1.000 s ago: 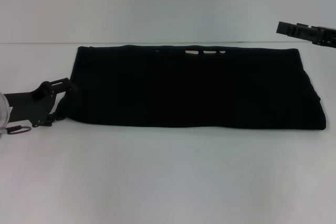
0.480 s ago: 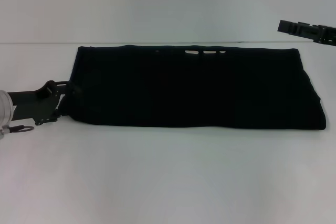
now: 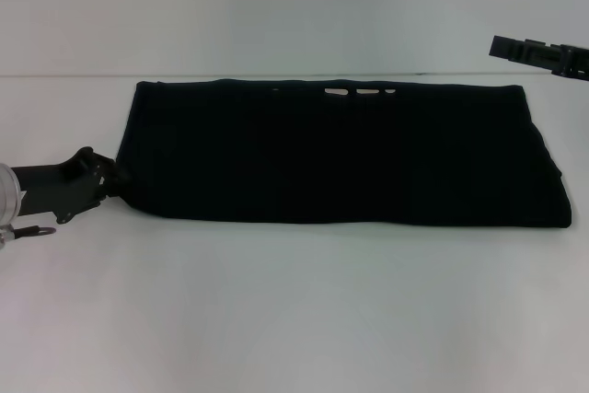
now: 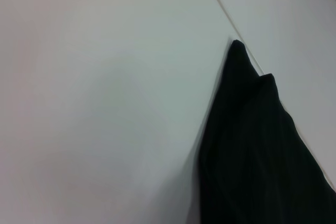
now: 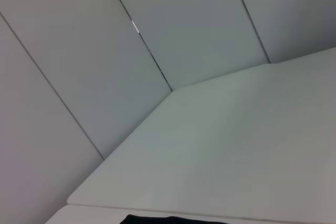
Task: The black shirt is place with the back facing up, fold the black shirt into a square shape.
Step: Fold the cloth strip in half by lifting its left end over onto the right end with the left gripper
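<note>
The black shirt (image 3: 336, 154) lies as a long band across the counter (image 3: 294, 310), and the left gripper (image 3: 109, 175) — fingers' state unclear — sits at its left end (right gripper (image 3: 538, 51) hovers high), so grip both layers before folding rightward.

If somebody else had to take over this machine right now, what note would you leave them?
Left tool: low on the table, at the near left corner of the black shirt; whether it grips the cloth cannot be told.
Right tool: raised above the far right, away from the shirt, holding nothing visible.
Shirt: lies flat on the white table as a long band running left to right.
Done: folded into the band.
Left: fold the band across its length into a square.
</note>
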You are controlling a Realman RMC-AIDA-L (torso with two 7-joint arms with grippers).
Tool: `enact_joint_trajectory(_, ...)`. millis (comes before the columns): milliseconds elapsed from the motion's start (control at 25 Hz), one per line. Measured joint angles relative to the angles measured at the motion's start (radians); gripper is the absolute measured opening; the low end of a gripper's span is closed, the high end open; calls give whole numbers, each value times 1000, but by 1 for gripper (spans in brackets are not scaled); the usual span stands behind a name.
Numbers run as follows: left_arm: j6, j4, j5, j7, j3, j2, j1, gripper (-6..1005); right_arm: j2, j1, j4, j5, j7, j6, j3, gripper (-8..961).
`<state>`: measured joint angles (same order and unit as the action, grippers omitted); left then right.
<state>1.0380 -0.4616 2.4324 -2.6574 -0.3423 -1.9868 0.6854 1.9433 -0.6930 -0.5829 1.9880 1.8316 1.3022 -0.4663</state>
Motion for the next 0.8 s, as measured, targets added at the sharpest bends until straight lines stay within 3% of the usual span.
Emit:
enact_joint_trajectory(400,-19,-6,-2,28,4,-4,-13,94,4,-2,0,0,-1,-1,0,900)
enact_joint_trajectory(600,3,-27,-37,117,54,-5,-45,21,10,-10,2,0,-1,-15,-4,900)
enact_joint_trajectory(800,60,-59,-130,254,159,-5,-111,32,28,-24,9,-6,0,-36,-1,899)
